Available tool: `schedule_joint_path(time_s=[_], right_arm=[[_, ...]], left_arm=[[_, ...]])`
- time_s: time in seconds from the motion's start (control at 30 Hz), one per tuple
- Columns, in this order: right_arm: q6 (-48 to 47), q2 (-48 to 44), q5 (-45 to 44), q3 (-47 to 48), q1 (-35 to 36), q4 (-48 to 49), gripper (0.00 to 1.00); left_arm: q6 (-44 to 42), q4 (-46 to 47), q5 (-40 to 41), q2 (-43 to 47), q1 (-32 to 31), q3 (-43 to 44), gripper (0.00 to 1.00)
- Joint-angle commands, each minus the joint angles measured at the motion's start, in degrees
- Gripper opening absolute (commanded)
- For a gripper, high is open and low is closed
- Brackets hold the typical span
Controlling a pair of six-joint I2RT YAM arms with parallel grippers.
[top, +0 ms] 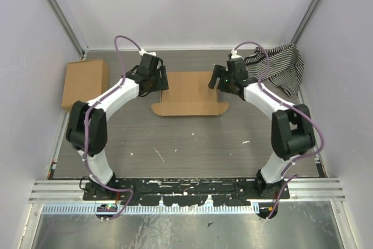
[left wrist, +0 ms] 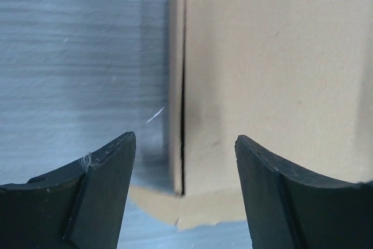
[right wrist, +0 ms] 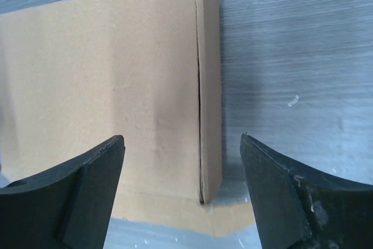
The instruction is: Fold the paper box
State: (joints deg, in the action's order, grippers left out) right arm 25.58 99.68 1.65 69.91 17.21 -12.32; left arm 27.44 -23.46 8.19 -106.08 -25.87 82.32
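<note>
Paper box [top: 187, 93] lying flat, left gripper [left wrist: 185, 137] and right gripper [right wrist: 182, 137] open, seemingly poised over its side edges

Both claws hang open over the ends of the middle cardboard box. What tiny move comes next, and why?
Probably lower both: the left gripper and right gripper are open, each straddling a side edge of the paper box, neither gripping it yet.
</note>
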Motion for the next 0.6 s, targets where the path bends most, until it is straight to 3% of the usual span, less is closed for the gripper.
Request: schedule_joint_path(time_s=[0.0,0.13,0.23,0.57], right_arm=[[-2.9,-12.1,-3.3,-6.5,0.3,1.0,0.86],[-5.2,-18.8,-1.4,-16.6,0.3,3.8,0.88],[-6.0,-20.2,0.9,-20.7,0.3,5.9,0.89],[-4.9,-17.7,1.8,-22.8,0.3,8.8,0.89]], left_arm=[[0.4,2.3,0.6,10.5,0.6,-8.6,0.76],[2.3,11.7,-3.6,17.8,0.6,-21.9,0.77],[2.6,16.8,-4.7,19.8,0.5,-27.3,0.77],[2.2,17.8,-5.3,17.7,0.4,-28.7,0.77]])
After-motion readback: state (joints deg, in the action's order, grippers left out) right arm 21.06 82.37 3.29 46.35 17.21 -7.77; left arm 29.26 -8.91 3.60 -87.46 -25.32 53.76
